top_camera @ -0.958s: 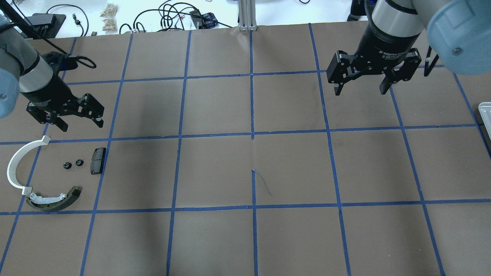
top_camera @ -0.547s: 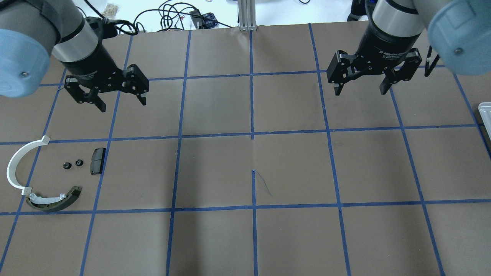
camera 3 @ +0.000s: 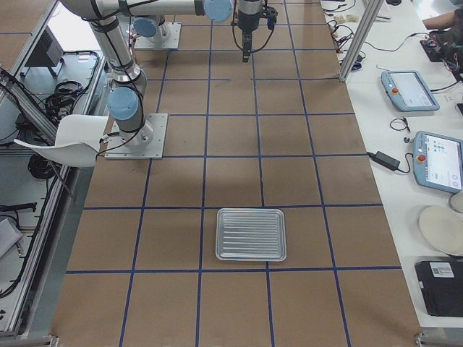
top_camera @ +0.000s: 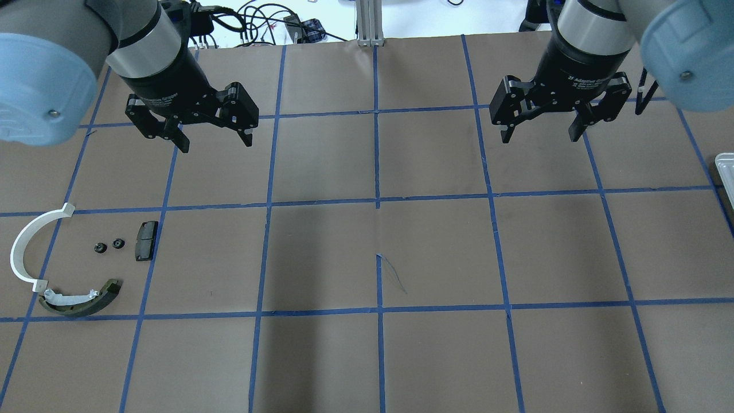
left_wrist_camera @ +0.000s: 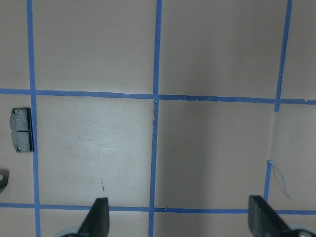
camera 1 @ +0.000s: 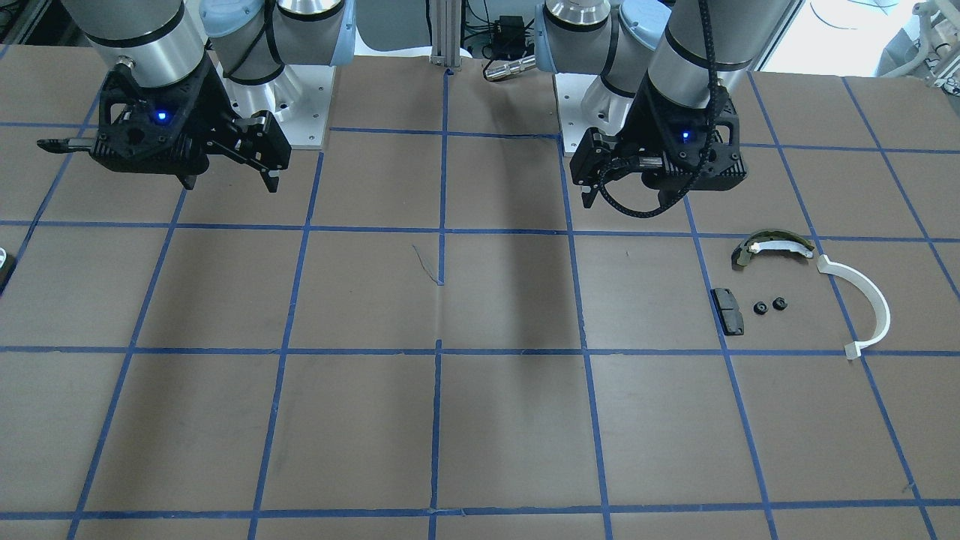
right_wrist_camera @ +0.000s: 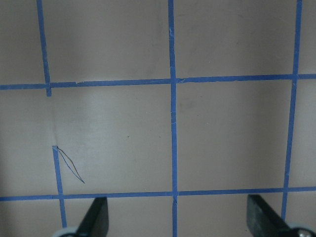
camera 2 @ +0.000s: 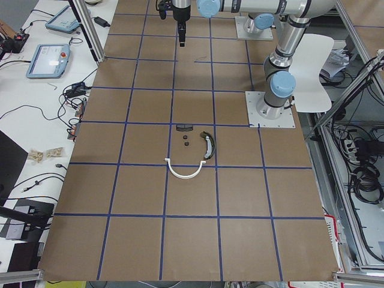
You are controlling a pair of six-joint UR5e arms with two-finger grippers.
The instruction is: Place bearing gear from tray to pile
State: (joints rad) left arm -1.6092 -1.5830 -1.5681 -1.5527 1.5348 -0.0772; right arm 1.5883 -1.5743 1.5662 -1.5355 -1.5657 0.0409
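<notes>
The pile lies at the table's left: a white half-ring (top_camera: 23, 244), an olive-and-white shoe (top_camera: 80, 301), a black pad (top_camera: 146, 241) and two small black bearing gears (top_camera: 100, 248) (top_camera: 118, 243) between ring and pad. My left gripper (top_camera: 215, 143) is open and empty, raised well beyond the pile. Its wrist view shows the pad (left_wrist_camera: 22, 129) at the left edge. My right gripper (top_camera: 539, 137) is open and empty over the far right of the table. The ribbed metal tray (camera 3: 251, 233) shows nothing in it; only its edge (top_camera: 725, 172) shows in the overhead view.
The table is brown paper with a blue tape grid. Cables and small devices (top_camera: 258, 26) lie beyond the far edge. A metal post (top_camera: 370, 23) stands at the far middle. Both arm bases (camera 1: 285, 97) sit on the robot's side.
My left arm has swung from just above the pile away toward the far side and the table's middle, still open. The right arm and the pile have not moved.
</notes>
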